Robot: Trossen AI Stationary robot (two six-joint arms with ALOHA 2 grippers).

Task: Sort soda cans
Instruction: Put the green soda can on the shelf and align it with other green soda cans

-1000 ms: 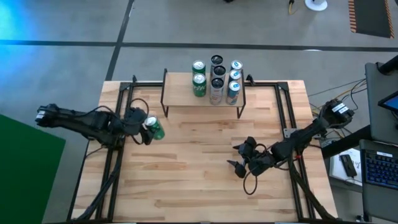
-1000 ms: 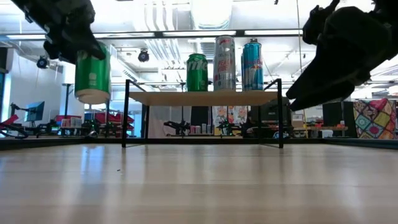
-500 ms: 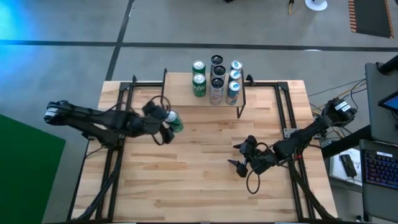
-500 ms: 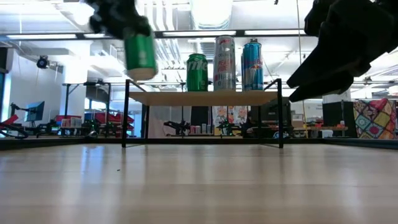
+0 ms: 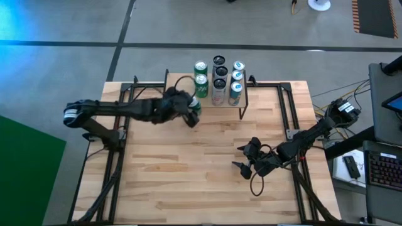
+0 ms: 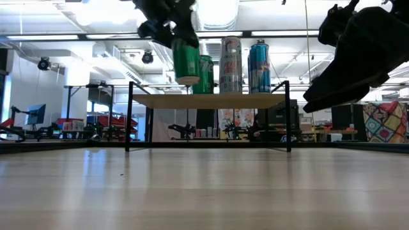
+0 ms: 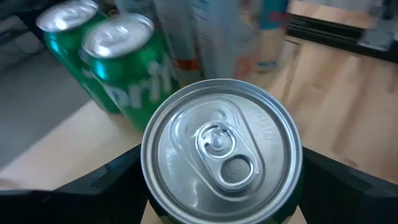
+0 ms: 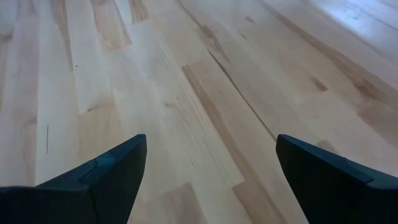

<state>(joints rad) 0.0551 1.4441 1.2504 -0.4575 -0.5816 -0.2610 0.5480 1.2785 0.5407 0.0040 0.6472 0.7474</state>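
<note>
My left gripper is shut on a green soda can and holds it in the air at the near left corner of a low shelf. In the low view this can hangs just above the shelf board. On the shelf stand two green cans, three silver cans with black tops and three pale blue cans, in three rows on their bases. My right gripper is open and empty above the table's right half. My left gripper pinches the green can between its two fingers, one on each opposite side of the wall just under the top rim. The fingers come from above, slanting in from the table's left. The can hangs upright below them, silver top up, clear of table and shelf.
The shelf is a wooden board on thin black legs at the table's far middle. Black frame rails run along the left and right sides of the table. Bare wood lies across the near half.
My left gripper has carried the green can from the table's left side toward the right and far edge, up to the shelf's near left corner, rising a little. The can has stayed upright in the hold. The right arm has kept still.
</note>
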